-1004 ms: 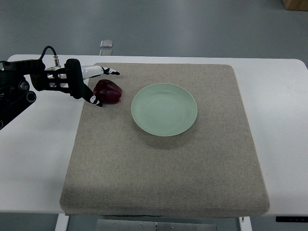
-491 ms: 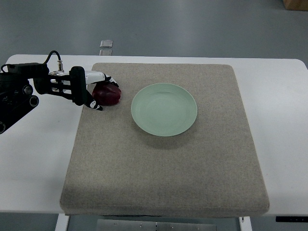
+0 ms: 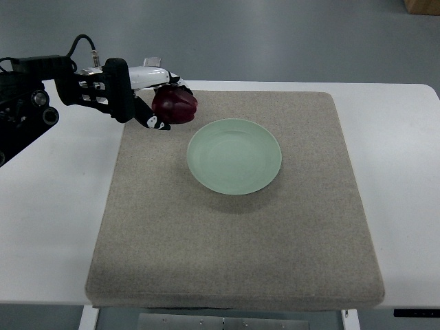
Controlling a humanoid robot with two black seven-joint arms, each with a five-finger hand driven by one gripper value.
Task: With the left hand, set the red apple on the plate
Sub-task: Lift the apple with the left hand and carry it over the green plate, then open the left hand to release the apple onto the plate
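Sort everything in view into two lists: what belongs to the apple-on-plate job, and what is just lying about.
Part of the job:
- red apple, held in the left hand
- green plate

Just there:
- grey mat
- white table
- small pale object on the floor beyond the table

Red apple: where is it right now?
In the top view, the red apple is held in the left hand at upper left, over the mat's far-left corner, beside the green plate.

My left hand (image 3: 148,93) holds the apple (image 3: 174,105) above the mat's (image 3: 234,234) far-left corner — left of and behind the plate (image 3: 234,156), which lies on the mat — the mat on the table (image 3: 405,172).
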